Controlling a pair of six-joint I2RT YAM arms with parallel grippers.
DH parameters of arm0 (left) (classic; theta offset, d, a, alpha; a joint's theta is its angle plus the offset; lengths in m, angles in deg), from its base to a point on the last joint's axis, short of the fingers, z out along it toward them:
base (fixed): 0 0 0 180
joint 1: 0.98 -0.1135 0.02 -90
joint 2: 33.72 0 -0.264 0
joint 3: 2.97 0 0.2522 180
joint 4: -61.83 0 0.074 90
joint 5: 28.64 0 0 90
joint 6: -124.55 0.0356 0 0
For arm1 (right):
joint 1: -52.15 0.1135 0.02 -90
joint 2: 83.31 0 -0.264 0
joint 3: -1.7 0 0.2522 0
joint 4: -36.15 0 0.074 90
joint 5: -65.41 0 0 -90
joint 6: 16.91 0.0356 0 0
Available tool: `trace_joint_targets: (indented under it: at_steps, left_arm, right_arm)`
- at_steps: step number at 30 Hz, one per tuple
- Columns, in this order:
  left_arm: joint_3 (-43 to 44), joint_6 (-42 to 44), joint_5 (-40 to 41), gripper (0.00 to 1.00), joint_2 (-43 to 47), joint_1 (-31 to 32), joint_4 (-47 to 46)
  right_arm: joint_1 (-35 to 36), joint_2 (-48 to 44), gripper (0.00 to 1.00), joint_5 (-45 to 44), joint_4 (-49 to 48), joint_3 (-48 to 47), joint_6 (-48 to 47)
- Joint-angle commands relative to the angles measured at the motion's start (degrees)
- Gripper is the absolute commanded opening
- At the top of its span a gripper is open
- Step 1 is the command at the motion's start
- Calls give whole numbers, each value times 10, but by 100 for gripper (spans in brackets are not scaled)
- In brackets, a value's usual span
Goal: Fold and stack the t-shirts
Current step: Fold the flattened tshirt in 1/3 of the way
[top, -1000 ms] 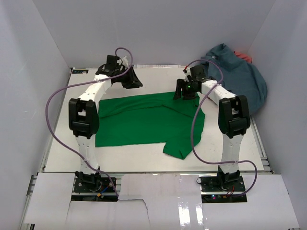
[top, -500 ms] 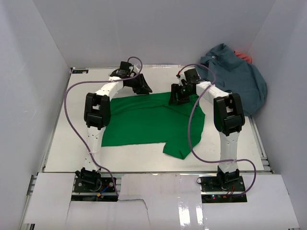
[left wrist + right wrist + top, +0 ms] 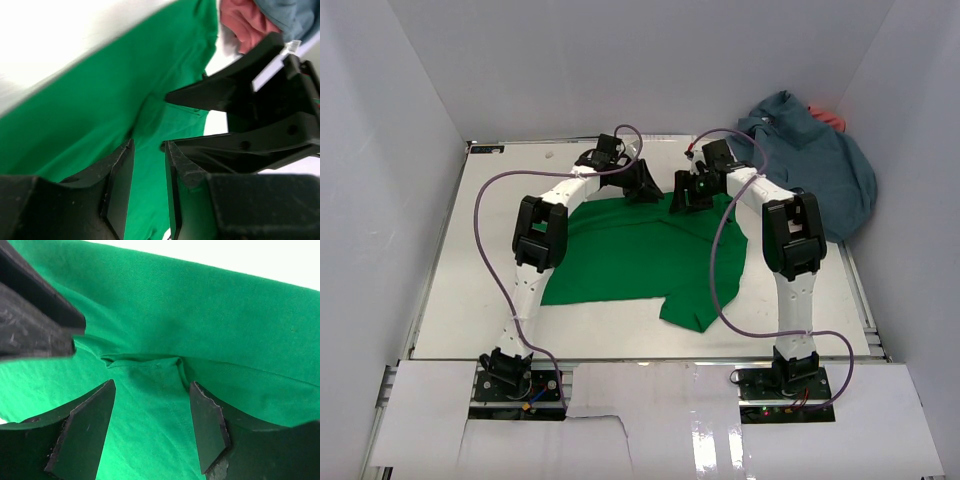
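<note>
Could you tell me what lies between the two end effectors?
Only green t-shirt cloth separates left end effector and right end effector, shown in the left wrist view.

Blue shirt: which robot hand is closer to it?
Right. The right hand is just left of the blue shirt; the left hand is farther left, beyond the right one.

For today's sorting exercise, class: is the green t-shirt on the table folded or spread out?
Spread out: the green t-shirt lies wide and flat on the table, one sleeve sticking out toward the near edge.
</note>
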Motion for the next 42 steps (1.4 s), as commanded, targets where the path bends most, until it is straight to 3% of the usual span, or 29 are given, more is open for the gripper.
trace_joint_targets:
  at_steps: [1, 22, 27, 29, 33, 42]
  left_arm:
    - [20, -24, -25, 41, -6, 4, -27]
    - [-21, -21, -18, 41, -29, 12, -37]
    - [-37, -17, -11, 41, -29, 15, -37]
    - [-39, -16, -9, 41, -28, 16, -36]
    - [-45, -15, -4, 41, -25, 17, -37]
    - [-49, -14, 1, 41, -25, 20, -37]
  right_arm:
    - [3, 9, 67, 10, -14, -21, -11]
    - [3, 19, 56, 18, -19, -30, -17]
    - [2, 17, 24, 33, -18, -29, -13]
    - [2, 13, 23, 37, -21, -24, -11]
    - [2, -2, 8, 44, -28, -7, -8]
    - [3, -67, 8, 88, -35, 66, 14]
